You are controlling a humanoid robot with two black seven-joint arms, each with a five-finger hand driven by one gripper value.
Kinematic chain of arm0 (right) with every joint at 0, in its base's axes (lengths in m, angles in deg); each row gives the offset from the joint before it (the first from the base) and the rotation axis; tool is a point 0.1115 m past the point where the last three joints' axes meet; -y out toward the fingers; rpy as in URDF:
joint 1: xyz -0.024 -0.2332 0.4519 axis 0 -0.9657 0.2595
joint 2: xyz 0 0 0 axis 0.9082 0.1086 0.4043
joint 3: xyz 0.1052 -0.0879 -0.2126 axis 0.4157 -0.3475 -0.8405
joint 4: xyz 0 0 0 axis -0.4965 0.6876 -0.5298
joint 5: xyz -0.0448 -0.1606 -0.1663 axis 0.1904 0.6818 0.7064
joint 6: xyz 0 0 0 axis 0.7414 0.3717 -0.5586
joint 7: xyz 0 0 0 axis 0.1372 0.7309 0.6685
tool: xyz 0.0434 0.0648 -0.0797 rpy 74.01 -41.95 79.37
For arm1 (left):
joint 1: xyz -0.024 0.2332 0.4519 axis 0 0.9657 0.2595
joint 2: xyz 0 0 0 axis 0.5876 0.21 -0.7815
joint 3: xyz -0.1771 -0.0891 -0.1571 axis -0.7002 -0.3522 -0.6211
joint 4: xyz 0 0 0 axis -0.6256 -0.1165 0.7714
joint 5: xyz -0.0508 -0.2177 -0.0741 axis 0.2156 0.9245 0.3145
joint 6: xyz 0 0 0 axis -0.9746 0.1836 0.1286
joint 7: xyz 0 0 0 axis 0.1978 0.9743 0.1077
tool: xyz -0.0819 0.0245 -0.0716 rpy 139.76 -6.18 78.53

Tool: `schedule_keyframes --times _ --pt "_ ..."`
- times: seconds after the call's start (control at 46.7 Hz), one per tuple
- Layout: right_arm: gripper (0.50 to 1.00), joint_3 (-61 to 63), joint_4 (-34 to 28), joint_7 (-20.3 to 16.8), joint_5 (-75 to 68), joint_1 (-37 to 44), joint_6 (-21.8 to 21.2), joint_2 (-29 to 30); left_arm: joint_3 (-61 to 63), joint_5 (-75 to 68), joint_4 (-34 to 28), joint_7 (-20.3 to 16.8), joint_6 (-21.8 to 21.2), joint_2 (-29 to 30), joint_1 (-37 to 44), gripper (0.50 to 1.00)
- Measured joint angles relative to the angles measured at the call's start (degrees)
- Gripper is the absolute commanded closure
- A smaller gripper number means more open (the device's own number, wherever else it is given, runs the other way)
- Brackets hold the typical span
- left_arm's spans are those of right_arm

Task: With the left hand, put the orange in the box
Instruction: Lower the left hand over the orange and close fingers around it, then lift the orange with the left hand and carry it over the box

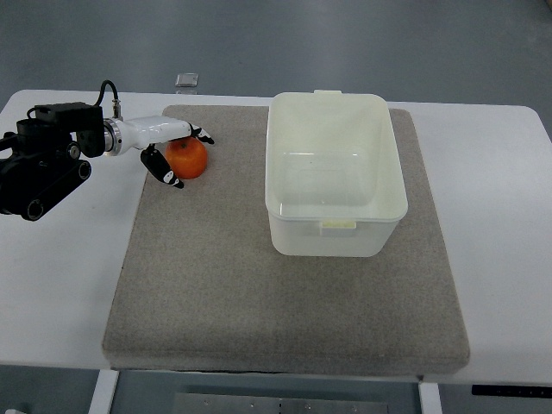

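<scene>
At the far left a black arm point(39, 168) reaches in over the white table point(60, 285), ending in a white left hand point(164, 142) with dark fingertips. The hand sits at the upper left corner of a grey mat point(259, 302) that covers most of the table. Its fingers point(194, 132) stretch across the far side of an orange point(187, 159), while the thumb point(162, 168) comes down on the near left side, so the hand cups the fruit from two sides; the fingers look close around it, but whether they truly press on it or only bracket it cannot be told from this steep angle. The orange rests on the mat, not raised, just left of a clear gap of bare mat. Beyond that gap, to the right, stands a pale, see-through plastic box point(379, 207), open at the top and with nothing inside, its long side running away from the robot. It has a small tab on the near rim and another on the far rim. The orange lies well apart from the box. A small clear object point(187, 81) lies on the table beyond the mat's far edge.
</scene>
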Motion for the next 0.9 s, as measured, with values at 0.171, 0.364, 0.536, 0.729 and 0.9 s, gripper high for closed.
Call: schedule_keyframes --times 0.171,0.364,0.536,0.729,0.9 --pt "0.574 0.00 0.02 0.00 0.00 0.00 0.00 0.00 0.02 -0.14 0.16 -0.02 0.11 0.06 -0.60 0.885" --pt "0.574 0.00 0.00 0.00 0.00 0.00 0.00 0.00 0.02 -0.05 0.55 -0.08 0.84 0.57 -1.75 1.000" --pt "0.574 0.00 0.00 0.00 0.00 0.00 0.00 0.00 0.02 0.07 0.73 -0.13 1.06 0.91 -3.17 1.000" --pt "0.574 0.00 -0.01 0.00 0.00 0.00 0.00 0.00 -0.37 0.33 3.08 -0.17 4.14 4.33 -6.36 1.000" --pt "0.574 0.00 0.00 0.00 0.00 0.00 0.00 0.00 -2.84 1.71 8.79 -0.14 8.47 8.21 -9.93 1.000"
